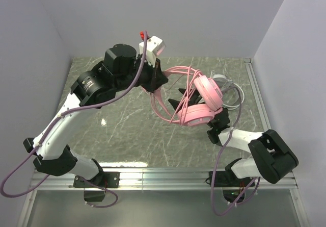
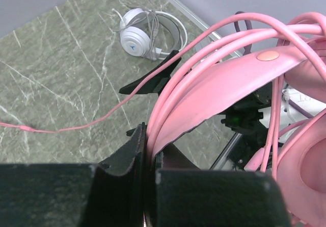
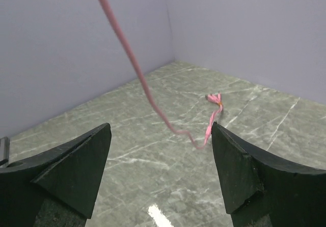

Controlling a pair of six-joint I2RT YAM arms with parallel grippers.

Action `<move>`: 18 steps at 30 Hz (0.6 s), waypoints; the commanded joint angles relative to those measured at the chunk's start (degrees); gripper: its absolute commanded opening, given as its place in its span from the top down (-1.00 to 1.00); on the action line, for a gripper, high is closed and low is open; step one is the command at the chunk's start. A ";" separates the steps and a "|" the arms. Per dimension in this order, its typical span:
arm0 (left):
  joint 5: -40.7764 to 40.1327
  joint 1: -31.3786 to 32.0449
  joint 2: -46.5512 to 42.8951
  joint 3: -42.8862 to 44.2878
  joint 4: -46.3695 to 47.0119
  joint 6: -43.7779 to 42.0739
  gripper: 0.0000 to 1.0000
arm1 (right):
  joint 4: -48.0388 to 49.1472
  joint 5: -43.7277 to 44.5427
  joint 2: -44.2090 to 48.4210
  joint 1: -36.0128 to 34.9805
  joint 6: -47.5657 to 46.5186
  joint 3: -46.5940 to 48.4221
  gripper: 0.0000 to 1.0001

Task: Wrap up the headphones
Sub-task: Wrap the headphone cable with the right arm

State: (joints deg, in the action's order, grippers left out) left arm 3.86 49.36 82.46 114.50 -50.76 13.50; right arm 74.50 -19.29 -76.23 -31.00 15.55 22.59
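While our left pincer (image 2: 149, 148) is clenched on the band of the pink headset (image 2: 232, 84), our right pincer (image 3: 160, 130) stands released, its two dark fingers spread wide with nothing between them but air and a hanging length of pink cord (image 3: 133, 58).

From above, we see the left pincer (image 1: 157, 81) reaching in from the left toward the middle of the counter (image 1: 122, 130). The pink headset (image 1: 208, 90) is just to its right, with the band in our grip and the two padded cups lying over the wrist of our right arm. We cannot tell whether the cups touch the counter. Several loops of the pink cord (image 1: 159, 110) lie around the band, and the left wrist view shows them running alongside the band just beside our closed fingers.

The right pincer (image 1: 178, 98) points leftward, next to the cups and below the band. In its wrist view the cord drops from above, lands on the counter (image 3: 168, 186) and ends in a small plug lying flat, well apart from the fingers. A thin stretch of the same cord crosses the counter (image 2: 51, 79) in the left wrist view.

The white-grey headset (image 2: 140, 35) lies on the counter near the far right edge, its thin cord bunched over it. From above it (image 1: 232, 92) is partly hidden behind the pink cups.
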 commanded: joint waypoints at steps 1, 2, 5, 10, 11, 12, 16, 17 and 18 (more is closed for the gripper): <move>2.03 0.29 -0.02 5.72 3.93 4.35 0.99 | 9.00 -1.63 -0.93 -0.55 -1.05 4.12 -0.72; 1.68 0.29 0.25 6.17 3.57 4.35 0.99 | 8.65 -1.80 -1.29 -0.64 -1.14 4.91 -0.72; 1.24 0.29 1.13 7.58 2.60 4.35 0.99 | 8.56 -2.15 -3.66 -1.07 -1.40 8.16 -0.72; 0.37 0.29 1.66 9.43 1.37 4.61 0.99 | 8.91 -3.30 -8.84 -2.22 -1.22 14.32 -0.72; 0.10 0.29 1.74 9.95 1.02 4.78 0.99 | 8.82 -2.86 -9.64 -2.57 -1.31 15.98 -0.72; 0.01 0.29 1.66 9.96 1.02 4.78 0.99 | 8.82 -2.51 -11.04 -3.27 -1.92 16.78 -0.72; -0.08 0.29 1.31 9.95 1.02 4.61 0.99 | 9.52 -2.33 -15.09 -3.62 -1.32 21.17 -0.72; -0.17 0.29 1.30 10.13 0.76 4.52 0.99 | 9.70 -2.51 -16.66 -3.62 -0.96 22.83 -0.72; -0.34 0.29 1.39 10.22 0.58 4.52 0.99 | 9.87 -2.77 -17.37 -3.62 -0.70 23.63 -0.72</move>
State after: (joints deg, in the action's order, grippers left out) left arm 3.16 49.39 85.14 120.81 -55.00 14.55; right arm 74.54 -21.43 -91.64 -34.28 15.18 41.89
